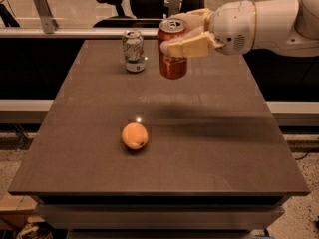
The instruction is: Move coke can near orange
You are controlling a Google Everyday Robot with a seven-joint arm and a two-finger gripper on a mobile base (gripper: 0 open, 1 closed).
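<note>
The red coke can (173,59) with a silver top hangs upright in the air above the far middle of the brown table (209,148). My gripper (175,33) reaches in from the right and is shut on the can's upper part, one cream finger (192,45) across its front. The orange (134,136) lies on the table nearer the front, left of centre, well below and a little left of the can.
A white-and-green can (133,51) stands on the table's far side, just left of the held can. My white arm (264,24) spans the upper right. Office chairs (134,4) and a rail lie behind the table.
</note>
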